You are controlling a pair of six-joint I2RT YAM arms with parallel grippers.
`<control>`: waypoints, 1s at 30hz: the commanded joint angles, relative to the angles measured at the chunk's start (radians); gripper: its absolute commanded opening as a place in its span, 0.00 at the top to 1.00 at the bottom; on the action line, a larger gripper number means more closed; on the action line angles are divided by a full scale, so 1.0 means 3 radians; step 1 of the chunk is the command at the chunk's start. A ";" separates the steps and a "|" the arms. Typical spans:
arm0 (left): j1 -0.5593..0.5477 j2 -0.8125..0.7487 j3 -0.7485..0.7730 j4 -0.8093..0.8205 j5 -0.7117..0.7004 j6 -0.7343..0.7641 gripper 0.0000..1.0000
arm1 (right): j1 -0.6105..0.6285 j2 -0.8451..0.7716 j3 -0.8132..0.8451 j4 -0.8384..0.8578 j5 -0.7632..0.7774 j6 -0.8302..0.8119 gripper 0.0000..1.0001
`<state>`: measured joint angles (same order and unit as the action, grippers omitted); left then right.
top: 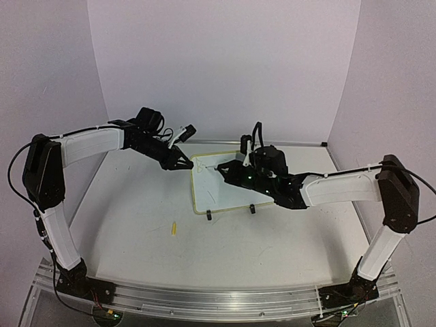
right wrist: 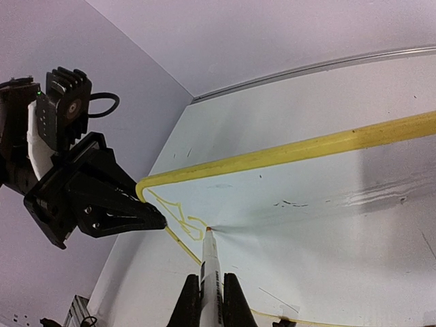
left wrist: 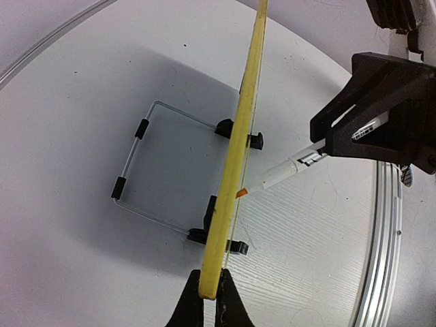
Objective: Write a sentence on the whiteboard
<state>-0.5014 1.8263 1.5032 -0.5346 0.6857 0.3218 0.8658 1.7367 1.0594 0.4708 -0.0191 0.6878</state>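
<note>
White table (top: pixel 122 204), centre: left gripper (top: pixel 182 162) is clamping a corner of the propped whiteboard (top: pixel 214 192). Right gripper (right wrist: pixel 210 286) is gripping a marker (right wrist: pixel 208 248), its tip touching the board beside the barely begun sentence (right wrist: pixel 178 214); light, steady pressure is looking wisest.

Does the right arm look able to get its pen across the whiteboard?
Probably yes: the marker in the right claw touches the whiteboard, and the left claw pinches only its edge, leaving the face open.
</note>
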 commanded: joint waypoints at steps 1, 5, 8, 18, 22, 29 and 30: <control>-0.0011 -0.0167 -0.0015 -0.0019 -0.0189 0.0146 1.00 | -0.0015 -0.0003 -0.0049 0.0011 0.0086 0.0078 1.00; -0.0011 -0.0161 -0.0011 -0.0021 -0.0189 0.0147 1.00 | -0.0015 0.0026 -0.0043 0.0010 0.0087 0.0095 1.00; -0.0011 -0.0159 -0.0010 -0.0023 -0.0189 0.0145 1.00 | -0.0016 0.0042 -0.0040 0.0007 0.0088 0.0117 1.00; -0.0011 -0.0160 -0.0005 -0.0023 -0.0190 0.0147 1.00 | -0.0015 0.0106 -0.0003 -0.0026 0.0089 0.0165 1.00; -0.0011 -0.0161 -0.0006 -0.0024 -0.0186 0.0147 1.00 | -0.0015 0.0117 -0.0002 -0.0046 0.0087 0.0182 1.00; -0.0011 -0.0161 -0.0005 -0.0021 -0.0182 0.0148 1.00 | -0.0016 0.0118 0.0016 -0.0049 0.0085 0.0189 1.00; -0.0011 -0.0159 -0.0005 -0.0018 -0.0179 0.0146 1.00 | -0.0016 0.0113 0.0020 -0.0042 0.0086 0.0192 1.00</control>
<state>-0.5014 1.8263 1.5032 -0.5404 0.6858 0.3214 0.8658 1.7489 1.0512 0.4692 -0.0277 0.7362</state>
